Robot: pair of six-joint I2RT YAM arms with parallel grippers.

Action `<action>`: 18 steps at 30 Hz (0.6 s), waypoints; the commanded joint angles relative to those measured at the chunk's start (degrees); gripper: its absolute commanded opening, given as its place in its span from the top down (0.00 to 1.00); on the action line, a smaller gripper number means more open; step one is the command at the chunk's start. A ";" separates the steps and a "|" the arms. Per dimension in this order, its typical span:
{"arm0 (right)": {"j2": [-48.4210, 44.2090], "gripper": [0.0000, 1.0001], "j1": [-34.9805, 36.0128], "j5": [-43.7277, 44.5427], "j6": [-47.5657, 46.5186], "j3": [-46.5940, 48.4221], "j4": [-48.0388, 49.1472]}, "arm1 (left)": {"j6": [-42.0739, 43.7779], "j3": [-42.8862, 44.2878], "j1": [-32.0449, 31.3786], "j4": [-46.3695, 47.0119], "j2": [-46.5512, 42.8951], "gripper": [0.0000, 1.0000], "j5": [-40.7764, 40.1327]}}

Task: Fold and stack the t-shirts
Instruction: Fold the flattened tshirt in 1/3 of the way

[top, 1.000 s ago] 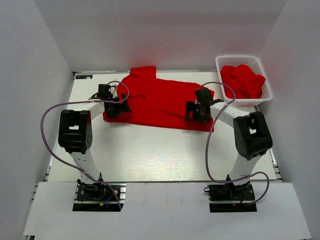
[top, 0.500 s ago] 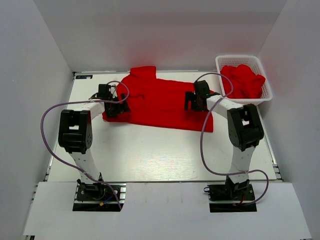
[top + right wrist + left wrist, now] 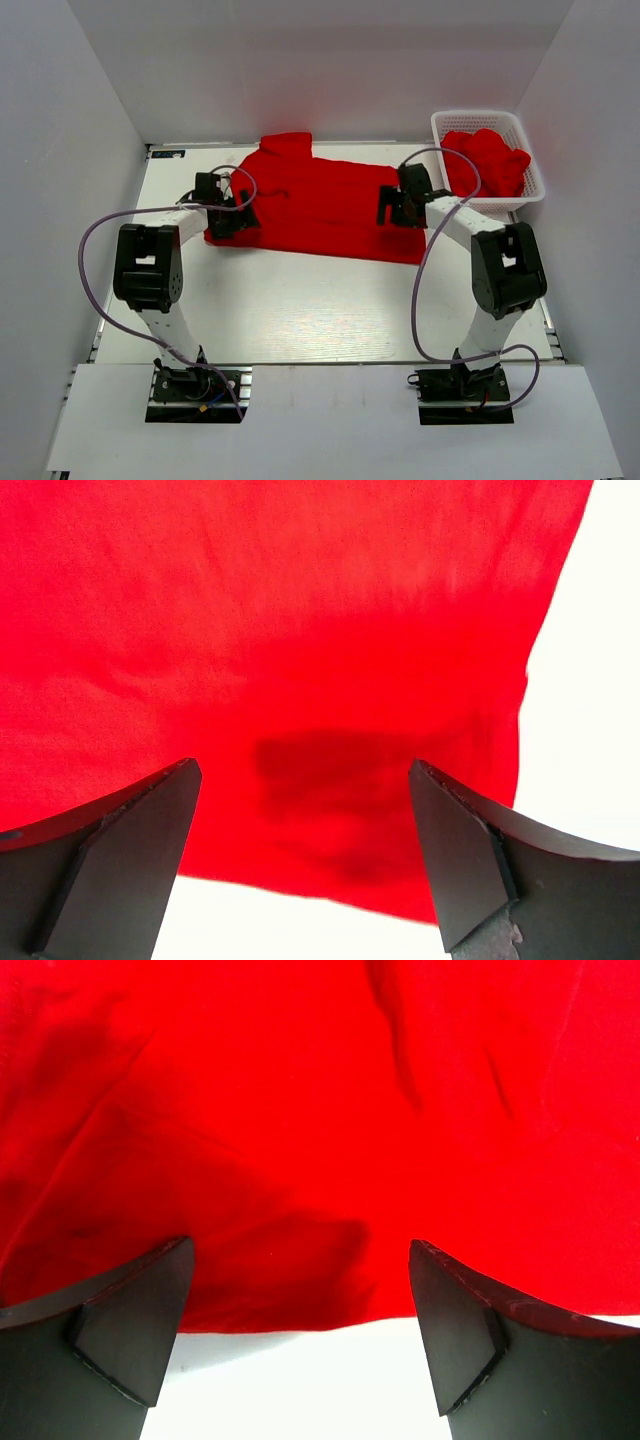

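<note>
White walls [image 3: 300,60] close in a pale bench [image 3: 300,300] on three sides, with both arms bolted at the bottom of the top view. One red t-shirt [image 3: 320,200] lies spread flat across the upper middle of the bench, wider than it is deep, with a lump of cloth jutting from its upper edge left of centre. In the upper right corner stands a white lattice basket [image 3: 500,203], and more red shirts [image 3: 487,160] are heaped inside it, crumpled.

At the left end of the spread shirt, the left fingers [image 3: 235,218] sit low over its lower left corner. From the left wrist they are parted wide, one at each lower corner of the frame, and nothing is caught between them. Red cloth fills the frame above them, and its hem runs across between their tips with bare bench below.

Over the shirt's right end, near the basket, are the right fingers [image 3: 392,210]. The right wrist view shows these also released and spread apart. The cloth's corner falls at the lower right, bench showing white to the right and beneath, and a dark shadow lies on the cloth between the tips.

A lilac cable [image 3: 95,270] loops out from each arm.
</note>
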 commanded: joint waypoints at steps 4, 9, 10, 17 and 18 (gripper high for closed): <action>-3.26 0.10 0.18 -3.85 3.20 -8.68 0.80 | -3.17 -8.51 0.23 -3.77 -5.00 0.01 -2.16; -5.71 0.10 0.35 -6.31 5.83 -16.30 -0.51 | -6.32 -15.53 0.23 -6.23 -9.66 0.01 -3.30; -6.42 0.10 0.35 -6.40 6.36 -17.72 -0.60 | -6.33 -16.77 0.23 -6.76 -12.45 0.01 -3.31; -21.16 0.10 0.71 -12.27 12.34 -34.60 -2.53 | -12.30 -27.40 0.23 -19.30 -24.77 0.01 -5.15; -24.06 0.10 0.71 -14.38 12.26 -37.57 -3.06 | -13.70 -28.20 -0.55 -20.90 -27.48 0.01 -5.15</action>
